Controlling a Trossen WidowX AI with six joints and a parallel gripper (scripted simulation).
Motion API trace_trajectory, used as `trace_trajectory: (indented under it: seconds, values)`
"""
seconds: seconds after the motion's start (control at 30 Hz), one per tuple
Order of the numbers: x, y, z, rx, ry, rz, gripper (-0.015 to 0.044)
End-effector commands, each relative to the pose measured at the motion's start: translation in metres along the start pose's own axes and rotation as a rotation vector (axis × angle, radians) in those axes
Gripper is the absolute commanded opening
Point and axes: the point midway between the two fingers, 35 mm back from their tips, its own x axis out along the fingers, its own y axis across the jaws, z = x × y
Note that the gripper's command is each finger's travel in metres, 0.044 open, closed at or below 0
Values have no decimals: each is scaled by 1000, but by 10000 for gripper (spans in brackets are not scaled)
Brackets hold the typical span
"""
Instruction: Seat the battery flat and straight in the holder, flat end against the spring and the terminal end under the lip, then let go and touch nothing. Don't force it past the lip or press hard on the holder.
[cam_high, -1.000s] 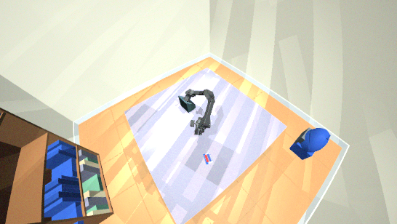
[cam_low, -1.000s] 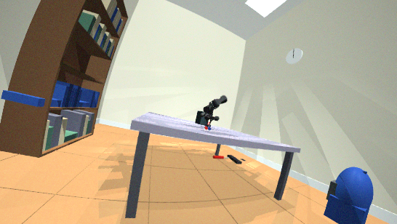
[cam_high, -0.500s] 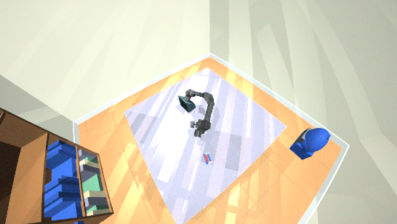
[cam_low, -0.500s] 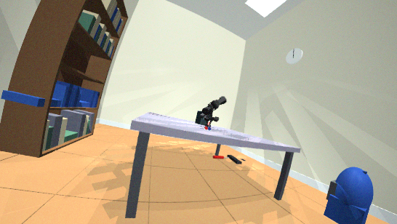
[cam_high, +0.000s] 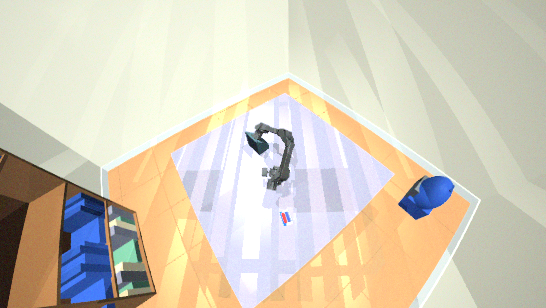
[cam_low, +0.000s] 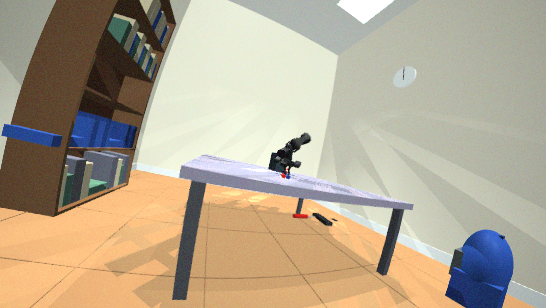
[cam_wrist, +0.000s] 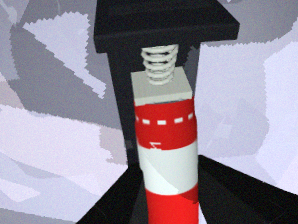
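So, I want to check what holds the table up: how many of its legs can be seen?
3: a near left leg, a near right leg and a far leg, seen between them. A fourth may be hidden.
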Motion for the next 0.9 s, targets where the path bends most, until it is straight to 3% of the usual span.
trace_trajectory:
  seconds: [0.0,0.87]
  values:
    - [-2,1,3,-9,-5,-4,63]
    - [-9,1,17,-6,-22,-4,63]
